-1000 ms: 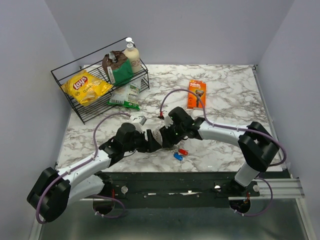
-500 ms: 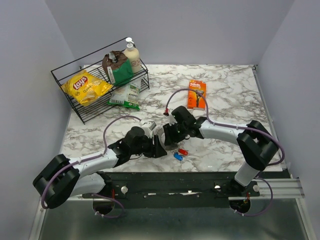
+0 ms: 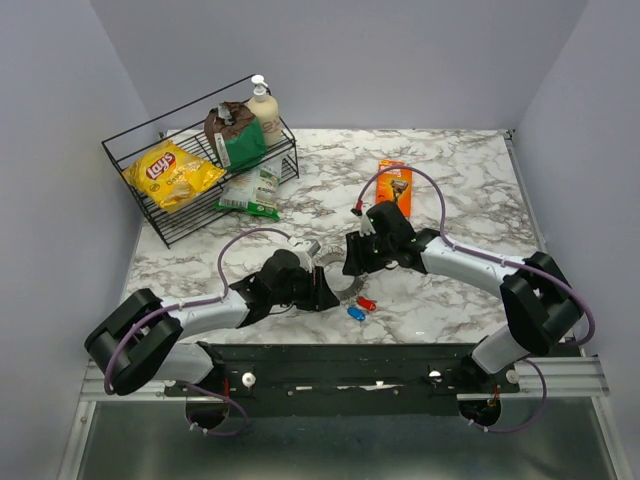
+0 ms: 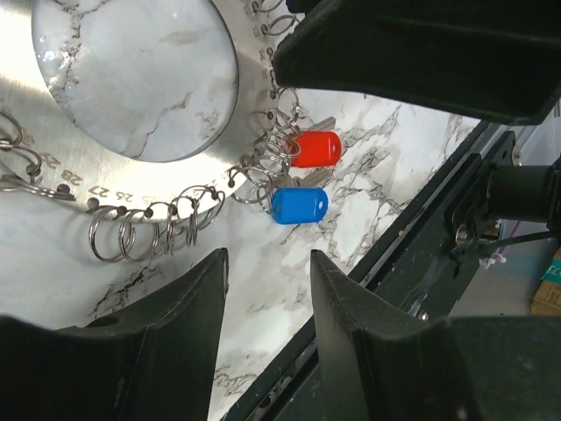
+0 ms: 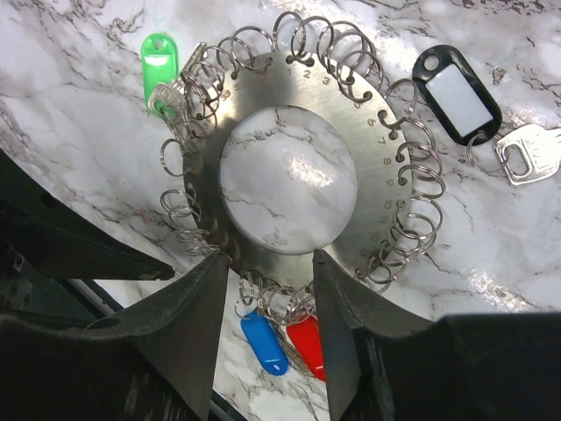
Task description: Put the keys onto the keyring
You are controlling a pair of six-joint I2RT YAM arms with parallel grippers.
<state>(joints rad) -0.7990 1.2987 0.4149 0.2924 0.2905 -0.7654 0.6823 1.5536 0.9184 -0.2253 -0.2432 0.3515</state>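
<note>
At the left gripper (image 4: pixel 267 263): fingers parted, clamping nothing. Just above the gap, toward the frame centre, the blue key (image 4: pixel 298 205), then the red key (image 4: pixel 314 148) right above it. Both hooked on small loops (image 4: pixel 145 232) at the rim of the keyring (image 4: pixel 53 171), flat on the marble table (image 4: pixel 368 175).

At the right gripper (image 5: pixel 272 263): also parted, pinching nothing visible. Directly in the gap, the lower rim of the keyring. Below it, near the bottom edge, the blue and red keys side by side. Well apart, at upper left, the green key (image 5: pixel 159 54), against the loops; threaded or not, impossible to tell.
</note>
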